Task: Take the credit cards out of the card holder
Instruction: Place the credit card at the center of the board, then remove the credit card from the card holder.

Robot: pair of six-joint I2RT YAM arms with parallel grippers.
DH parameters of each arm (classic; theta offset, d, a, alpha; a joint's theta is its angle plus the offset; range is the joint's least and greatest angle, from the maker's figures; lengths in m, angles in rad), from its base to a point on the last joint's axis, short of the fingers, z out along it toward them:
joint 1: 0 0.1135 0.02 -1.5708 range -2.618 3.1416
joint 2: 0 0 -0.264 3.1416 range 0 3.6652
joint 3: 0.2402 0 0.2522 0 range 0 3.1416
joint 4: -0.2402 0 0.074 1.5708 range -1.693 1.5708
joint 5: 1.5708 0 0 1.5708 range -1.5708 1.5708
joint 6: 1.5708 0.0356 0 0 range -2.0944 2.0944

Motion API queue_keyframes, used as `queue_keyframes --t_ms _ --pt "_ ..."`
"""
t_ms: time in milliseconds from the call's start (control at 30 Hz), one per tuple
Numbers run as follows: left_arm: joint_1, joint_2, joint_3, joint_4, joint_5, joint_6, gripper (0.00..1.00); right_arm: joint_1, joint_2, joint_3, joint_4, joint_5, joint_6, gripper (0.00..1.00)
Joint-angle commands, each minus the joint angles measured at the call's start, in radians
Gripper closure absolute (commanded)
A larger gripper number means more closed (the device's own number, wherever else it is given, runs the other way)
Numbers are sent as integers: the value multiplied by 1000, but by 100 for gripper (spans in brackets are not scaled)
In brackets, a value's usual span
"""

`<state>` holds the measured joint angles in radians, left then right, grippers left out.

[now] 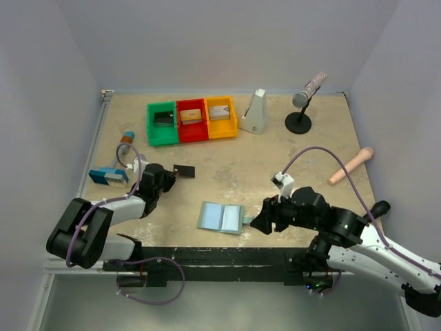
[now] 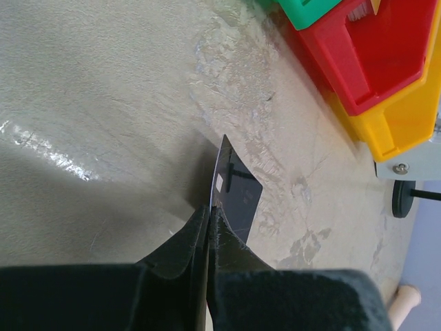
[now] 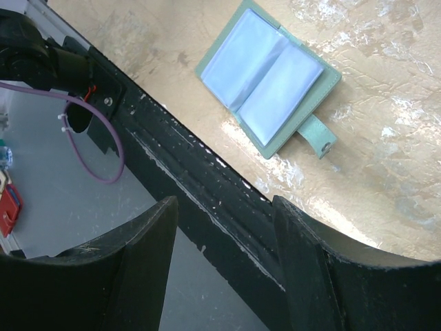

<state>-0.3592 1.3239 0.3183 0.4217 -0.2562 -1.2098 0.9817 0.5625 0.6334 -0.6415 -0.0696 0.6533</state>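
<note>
The card holder [image 1: 221,217] lies open and flat near the table's front edge. Its pale blue pockets [image 3: 265,76] face up and its snap tab [image 3: 318,135] points toward my right arm. No card shows in the pockets. My left gripper [image 1: 167,176] is shut on a black credit card [image 1: 185,171], left of the holder. In the left wrist view the card [image 2: 238,189] stands on edge out of the pinched fingertips of the left gripper [image 2: 209,210], close over the table. My right gripper [image 1: 256,222] is open and empty just right of the holder. In its wrist view the right gripper [image 3: 224,203] hangs over the black rail.
Green [image 1: 162,123], red [image 1: 191,118] and yellow [image 1: 220,116] bins stand in a row at the back, each with a small flat item inside. A white wedge [image 1: 254,112], a microphone stand [image 1: 300,118], a pink rod [image 1: 351,165] and a blue-headed brush [image 1: 109,176] lie around.
</note>
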Motion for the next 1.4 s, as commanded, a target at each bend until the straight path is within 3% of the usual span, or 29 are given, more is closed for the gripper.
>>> queue_keyframes --t_ms 0,267,567,867,1000,1133,1367 --pt "29 31 44 -44 60 59 90 2 5 0 28 13 9 39" --pt "51 34 56 -78 81 92 71 2 23 5 28 21 11 38" --pt "66 6 59 -136 83 101 65 3 42 9 29 24 9 38" --pt "62 -234 50 -294 141 101 54 3 92 5 22 31 8 36" --pt "-56 -397 73 -459 76 174 53 3 155 -6 16 66 20 32" --pt "-302 -485 61 -644 -80 188 53 2 243 -24 34 99 54 32" --pt "-437 -623 -79 -704 -32 75 50 2 352 -67 86 148 173 29"
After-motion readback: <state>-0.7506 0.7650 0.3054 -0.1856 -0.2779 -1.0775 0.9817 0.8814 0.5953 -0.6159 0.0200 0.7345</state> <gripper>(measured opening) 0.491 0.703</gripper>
